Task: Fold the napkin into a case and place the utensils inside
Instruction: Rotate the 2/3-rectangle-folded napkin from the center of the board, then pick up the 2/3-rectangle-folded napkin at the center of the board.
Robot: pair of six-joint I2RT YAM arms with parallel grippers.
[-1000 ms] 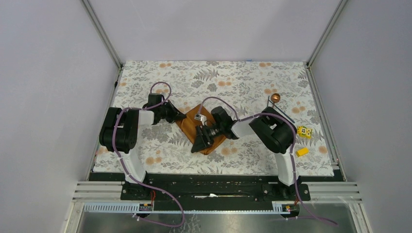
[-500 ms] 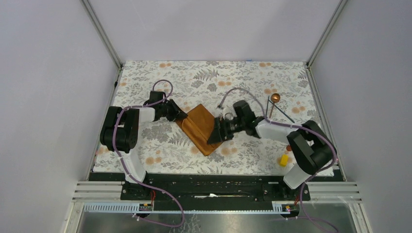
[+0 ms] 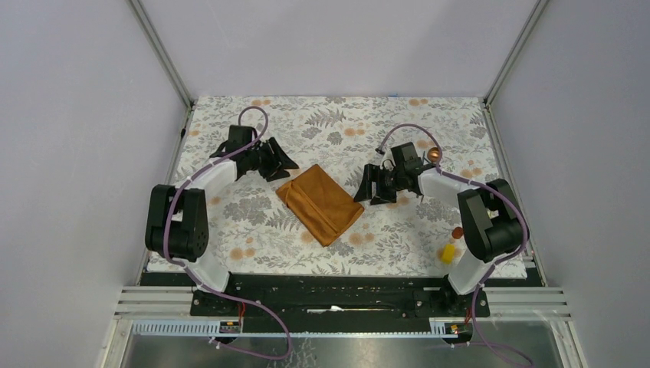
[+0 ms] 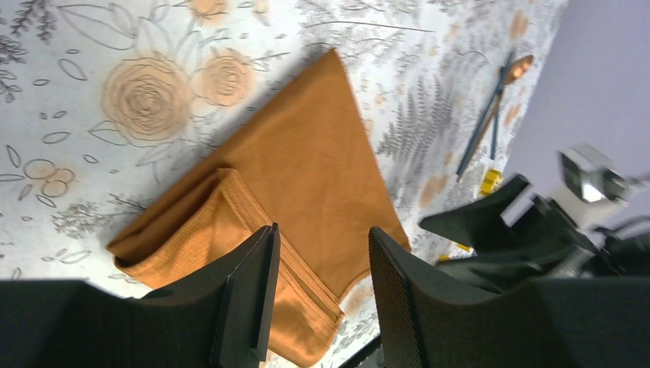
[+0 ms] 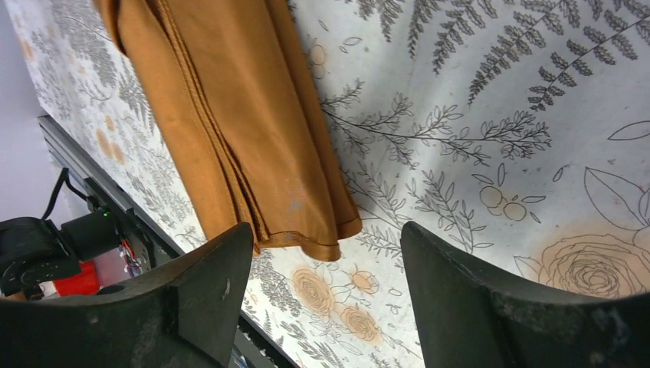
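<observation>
The napkin [image 3: 320,203] lies flat on the table, folded into a long orange-brown rectangle that runs diagonally. Its layered hems show in the left wrist view [image 4: 306,169] and the right wrist view [image 5: 230,115]. My left gripper [image 3: 287,162] hovers just off its far-left corner, open [image 4: 323,245], holding nothing. My right gripper [image 3: 368,192] stands off the cloth's right side, open and empty [image 5: 326,238]. The utensils [image 4: 490,115] lie by the back right, and the spoon's copper bowl [image 3: 434,154] peeks out behind the right arm.
A floral cloth [image 3: 253,222] covers the table. A yellow block [image 3: 447,251] and a small brown disc [image 3: 457,231] lie near the right arm's base. Grey walls and metal posts enclose three sides. The black base rail [image 3: 329,295] runs along the front.
My left gripper has opened, let go of the napkin's corner and risen above the table. The right gripper has pulled away rightward off the cloth, which now lies flat.
</observation>
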